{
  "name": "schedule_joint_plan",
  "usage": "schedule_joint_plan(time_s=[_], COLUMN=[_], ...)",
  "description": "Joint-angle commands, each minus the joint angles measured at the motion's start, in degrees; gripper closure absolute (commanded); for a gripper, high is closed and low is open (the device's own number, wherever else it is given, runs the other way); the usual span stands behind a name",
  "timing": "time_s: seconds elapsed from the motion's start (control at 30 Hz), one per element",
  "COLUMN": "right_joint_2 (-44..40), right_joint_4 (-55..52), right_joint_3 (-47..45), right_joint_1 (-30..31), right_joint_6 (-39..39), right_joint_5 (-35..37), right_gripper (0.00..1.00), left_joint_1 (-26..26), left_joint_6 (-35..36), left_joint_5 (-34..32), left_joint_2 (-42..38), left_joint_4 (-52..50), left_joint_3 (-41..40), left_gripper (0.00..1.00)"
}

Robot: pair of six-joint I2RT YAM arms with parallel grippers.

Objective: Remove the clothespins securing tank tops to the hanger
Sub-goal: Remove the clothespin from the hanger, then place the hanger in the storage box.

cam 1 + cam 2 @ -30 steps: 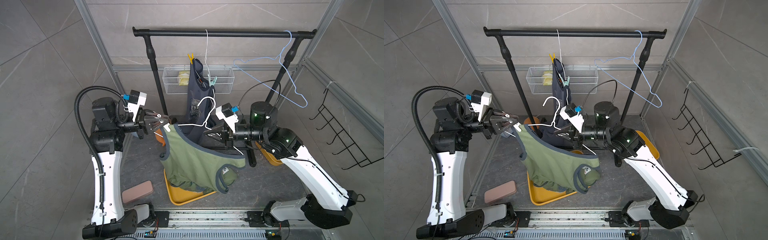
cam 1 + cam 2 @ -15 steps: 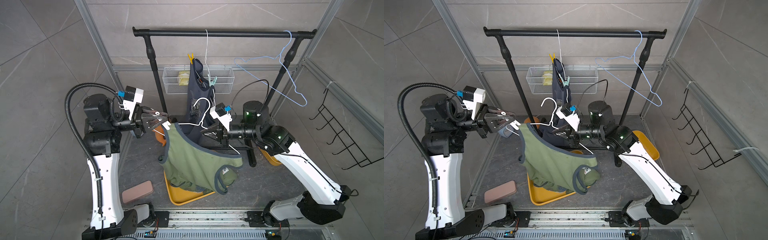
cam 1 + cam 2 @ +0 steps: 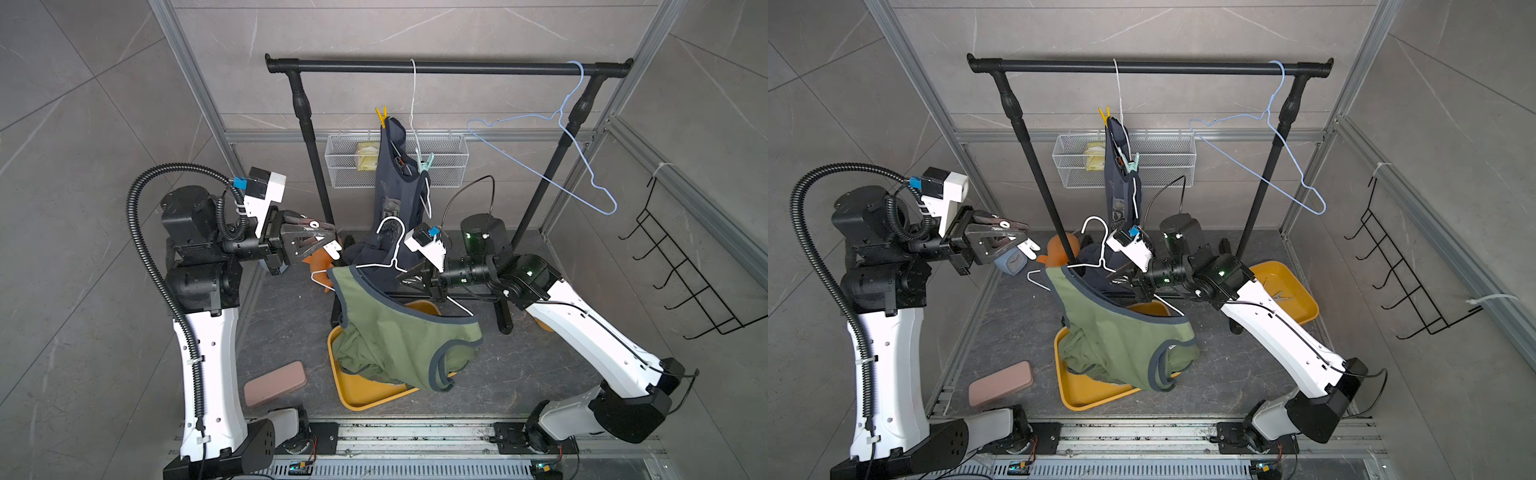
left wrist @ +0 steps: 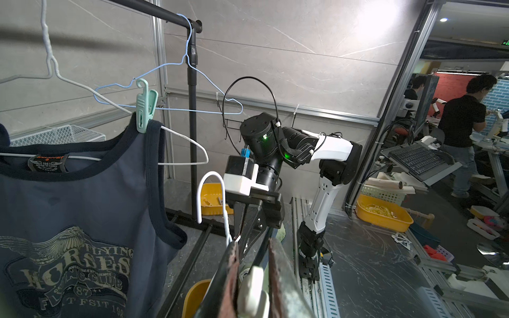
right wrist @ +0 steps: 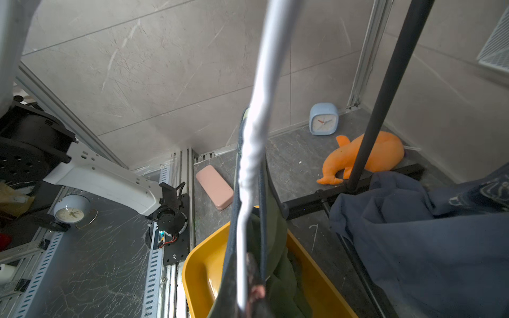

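In both top views the left fingers [image 3: 316, 225] [image 3: 1000, 226] are drawn narrow on a white clothespin [image 3: 332, 249] [image 3: 1030, 248], which juts past their tips, apart from any cloth. The right fingers [image 3: 409, 276] [image 3: 1121, 277] are closed on the wire of a white hanger [image 3: 392, 245] [image 3: 1096, 241]. The olive tank top [image 3: 399, 336] [image 3: 1121, 332] hangs from that wire just below them, its lower part sagging into a yellow tray [image 3: 361, 395] [image 3: 1088, 395]. Above and beyond the right fingers, the slate-blue tank top [image 3: 395, 183] [image 3: 1115, 183] hangs from the black rail [image 3: 457, 66] [image 3: 1183, 66]. A yellow clothespin [image 3: 381, 116] [image 3: 1104, 113] sits at its top and a mint clothespin [image 3: 424, 163] [image 3: 1133, 163] lower down. In the left wrist view the white clothespin [image 4: 253, 289] sits pinched between the two left fingers [image 4: 230, 275]. Well beyond their tips the mint clothespin [image 4: 144, 108] stands upright on a strap of the slate-blue tank top [image 4: 82, 220]. In the right wrist view the right fingers [image 5: 254, 291] clamp the white hanger [image 5: 256, 124], whose wire runs away from their tips. The olive tank top [image 5: 275, 234] lies right against them, with the yellow tray [image 5: 203, 269] beneath.
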Motion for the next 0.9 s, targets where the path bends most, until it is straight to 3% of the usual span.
schedule_joint_plan(time_s=[0.0,0.17,0.5,0.8,0.87], right_joint_2=[1.4,4.5,8.9,15.8,15.7], right_joint_4=[2.1,4.7,17.4,21.6,21.8], right_joint_3=[-3.4,-8.1,-22.3,-27.4,-28.6], right_joint_1=[-0.1,-0.1,-0.1,0.9,1.0], right_joint_6=[0.4,2.3,9.7,12.1,12.4], right_joint_5=[-4.3,-9.8,-13.4,-6.5,-4.4], right_gripper=[1.00,1.00,1.00,1.00,0.93], left_joint_1=[0.3,0.3,0.3,0.3,0.1], left_joint_6=[-1.9,-1.6,-1.2,-0.4,-0.3], left_joint_5=[7.1,7.2,7.4,6.4,5.1], left_joint_2=[-1.9,-2.5,-2.5,-3.2,-3.2], left_joint_4=[1.6,1.8,1.9,1.6,1.0], left_joint_3=[-0.6,-2.8,-4.5,-6.4,-6.5], left_gripper=[1.00,1.00,1.00,1.00,1.00])
